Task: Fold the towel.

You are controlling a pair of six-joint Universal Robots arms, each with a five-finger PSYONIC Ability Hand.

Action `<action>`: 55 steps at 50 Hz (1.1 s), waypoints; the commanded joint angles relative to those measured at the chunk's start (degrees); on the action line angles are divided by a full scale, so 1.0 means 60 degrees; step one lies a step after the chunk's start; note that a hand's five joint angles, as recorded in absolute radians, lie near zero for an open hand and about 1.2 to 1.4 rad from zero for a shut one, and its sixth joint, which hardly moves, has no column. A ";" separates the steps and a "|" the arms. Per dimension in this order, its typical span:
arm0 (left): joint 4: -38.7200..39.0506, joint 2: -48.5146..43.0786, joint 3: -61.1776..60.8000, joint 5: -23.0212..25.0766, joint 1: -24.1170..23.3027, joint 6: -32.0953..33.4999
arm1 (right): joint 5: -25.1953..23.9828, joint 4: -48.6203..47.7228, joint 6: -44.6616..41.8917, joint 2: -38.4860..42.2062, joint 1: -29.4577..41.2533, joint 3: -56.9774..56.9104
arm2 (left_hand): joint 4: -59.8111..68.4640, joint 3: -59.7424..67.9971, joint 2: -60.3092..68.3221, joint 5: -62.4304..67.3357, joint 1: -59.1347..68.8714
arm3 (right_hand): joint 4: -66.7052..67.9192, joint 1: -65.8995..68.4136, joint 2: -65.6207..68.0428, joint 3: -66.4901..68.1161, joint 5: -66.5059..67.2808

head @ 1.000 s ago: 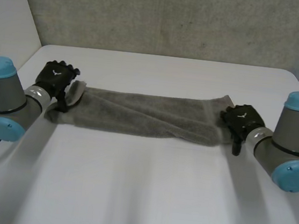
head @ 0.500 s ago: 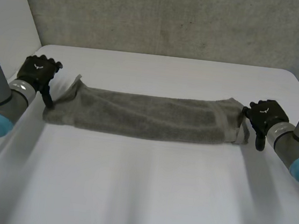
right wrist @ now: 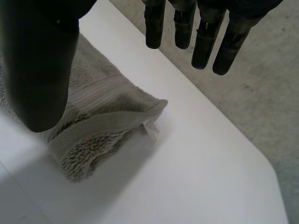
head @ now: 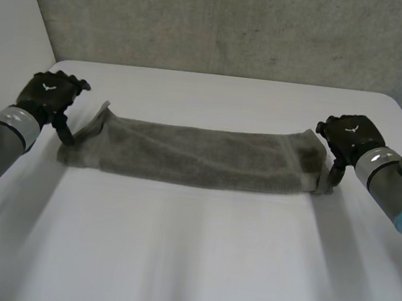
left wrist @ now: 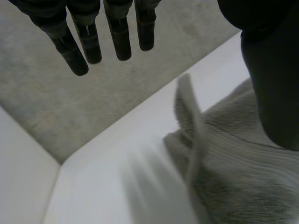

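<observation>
A grey towel [head: 200, 155] lies folded into a long narrow strip across the middle of the white table [head: 189, 258]. My left hand [head: 46, 95] hovers just off the strip's left end, fingers [left wrist: 88, 37] straight and spread from the thumb [left wrist: 271, 79], holding nothing. That end of the towel [left wrist: 224, 158] has one corner sticking up. My right hand [head: 349, 135] hangs by the right end, fingers [right wrist: 205, 37] straight, thumb [right wrist: 39, 70] apart, nothing between them. The right end of the towel [right wrist: 98, 121] lies rumpled below it, with a small white label at its corner.
A grey textured wall [head: 222, 26] rises behind the table's far edge. A pale panel [head: 12, 20] stands at the far left.
Both hands have let go of the towel's ends and drawn outward and back. The strip has been pulled straighter.
</observation>
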 commanded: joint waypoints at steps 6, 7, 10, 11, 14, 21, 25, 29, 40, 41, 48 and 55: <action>0.0000 -0.0612 -0.0157 0.1876 -0.0111 0.0198 | -0.0258 -0.0663 0.1333 0.1403 -0.0117 -0.0523 | 0.1167 0.1305 0.1259 0.1226 0.1307 | 0.2109 0.2056 0.2117 0.2122 0.2003; 0.0000 -0.0699 -0.0157 0.2036 -0.0111 0.0227 | -0.0287 -0.0663 0.1522 0.1533 -0.0117 -0.0639 | 0.1167 0.1305 0.1259 0.1226 0.1307 | 0.2109 0.2056 0.2117 0.2122 0.2003; 0.0014 -0.0918 -0.0011 0.2096 -0.0140 0.0344 | -0.0287 -0.0604 0.1917 0.1753 -0.0132 -0.0844 | 0.1195 0.1332 0.1287 0.1254 0.1335 | 0.2109 0.2056 0.2117 0.2122 0.2003; 0.0015 -0.0919 -0.0010 0.2096 -0.0140 0.0345 | -0.0287 -0.0604 0.1919 0.1754 -0.0132 -0.0845 | 0.1195 0.1333 0.1287 0.1254 0.1335 | 0.2109 0.2056 0.2117 0.2122 0.2003; 0.0102 -0.1154 0.0195 0.2096 -0.0155 0.0564 | -0.0316 -0.0619 0.2080 0.1842 -0.0132 -0.0948 | 0.1195 0.1333 0.1287 0.1254 0.1335 | 0.2109 0.2056 0.2117 0.2122 0.2003; 0.0176 -0.2338 0.1539 0.1147 -0.0140 0.0843 | -0.0214 -0.0531 0.1642 0.1974 -0.0248 -0.1080 | 0.1223 0.1361 0.1315 0.1282 0.1363 | 0.2081 0.2028 0.2089 0.2094 0.1975; 0.0147 -0.2777 0.2097 0.0459 -0.0126 0.0857 | -0.0199 -0.0429 0.1204 0.1930 -0.0497 -0.1007 | 0.1195 0.1333 0.1287 0.1254 0.1335 | 0.2053 0.2000 0.2061 0.2066 0.1947; 0.0088 -0.3189 0.2553 -0.0027 -0.0067 0.0872 | -0.0214 -0.0078 0.0529 0.1915 -0.0557 -0.0963 | 0.1195 0.1333 0.1287 0.1254 0.1335 | 0.1997 0.1944 0.2005 0.2010 0.1891; -0.0073 -0.3015 0.2305 -0.0072 -0.0096 0.0843 | -0.0272 0.0070 0.0410 0.1974 -0.0440 -0.0874 | 0.1195 0.1333 0.1287 0.1254 0.1335 | 0.2025 0.1971 0.2033 0.2038 0.1918; -0.0073 -0.3014 0.2304 -0.0072 -0.0096 0.0843 | -0.0272 0.0070 0.0410 0.1974 -0.0439 -0.0874 | 0.1195 0.1333 0.1287 0.1254 0.1335 | 0.2025 0.1971 0.2033 0.2038 0.1918; -0.0264 -0.2473 0.1881 -0.0058 -0.0140 0.0828 | -0.0272 0.0070 0.0410 0.2106 -0.0425 -0.0904 | 0.1139 0.1277 0.1231 0.1199 0.1279 | 0.2805 0.2751 0.2812 0.2818 0.2698; -0.0264 -0.2209 0.1572 -0.0028 -0.0140 0.0828 | -0.0273 0.0099 0.0337 0.2223 -0.0498 -0.0962 | 0.1111 0.1248 0.1203 0.1170 0.1251 | 0.8262 0.8208 0.8269 0.8275 0.8155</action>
